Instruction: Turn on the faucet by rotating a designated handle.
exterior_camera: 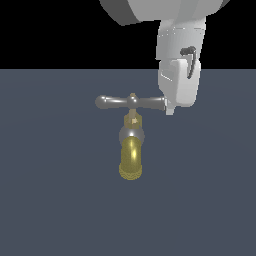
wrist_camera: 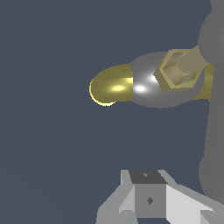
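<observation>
The counter is a flat slate-blue surface that fills the lower part of the exterior view and runs under everything else. Above it hangs the white arm, coming down from the top edge to the tool, which sits on the exterior view's right.

The faucet stands on the counter just beside the tool, toward the exterior view's left. Its silver-grey round body carries a brass-yellow curved spout, and a brass stem rises from the body.

The handle crosses the top of the stem as a slim grey bar with 2 arms. 1 arm ends in a rounded bulb well away from the tool; the other arm reaches the tool's tip, which appears to touch it or cover its end. In the wrist view the handle shows as a blurred grey bar at the picture's edge, beside the brass hex nut.

Whether the tool's fingers are spread or closed cannot be told from either view, and no clear grip on the handle is visible.
</observation>
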You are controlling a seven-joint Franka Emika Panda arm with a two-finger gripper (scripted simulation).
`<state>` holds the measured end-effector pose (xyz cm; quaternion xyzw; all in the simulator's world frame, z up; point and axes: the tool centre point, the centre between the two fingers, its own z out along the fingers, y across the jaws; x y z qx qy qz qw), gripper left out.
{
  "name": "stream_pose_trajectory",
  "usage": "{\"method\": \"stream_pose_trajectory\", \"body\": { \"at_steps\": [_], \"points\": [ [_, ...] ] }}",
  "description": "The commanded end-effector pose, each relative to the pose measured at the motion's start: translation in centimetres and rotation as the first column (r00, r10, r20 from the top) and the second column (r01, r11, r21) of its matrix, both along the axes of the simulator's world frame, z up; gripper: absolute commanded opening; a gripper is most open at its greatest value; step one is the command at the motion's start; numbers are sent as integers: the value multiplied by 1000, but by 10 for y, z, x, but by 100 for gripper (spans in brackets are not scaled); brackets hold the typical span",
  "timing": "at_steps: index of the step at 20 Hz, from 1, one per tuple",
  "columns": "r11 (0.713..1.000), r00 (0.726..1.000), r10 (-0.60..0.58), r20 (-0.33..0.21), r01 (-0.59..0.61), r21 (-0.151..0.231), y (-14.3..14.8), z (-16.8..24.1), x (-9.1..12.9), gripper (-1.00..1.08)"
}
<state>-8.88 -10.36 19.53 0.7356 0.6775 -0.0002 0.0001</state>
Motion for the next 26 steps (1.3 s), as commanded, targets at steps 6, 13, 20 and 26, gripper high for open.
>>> {"method": "stream_pose_trajectory", "body": {
  "at_steps": [6,13,20,26],
  "points": [
    [1000,1000,-4,0,4,0,0,1,0,-100],
    [1000,1000,-4,0,4,0,-2,1,10,-100],
    [1000,1000,-4,0,4,0,-6,1,28,-100],
    [1000,1000,-4,0,4,0,-10,1,44,-100]
  ]
}}
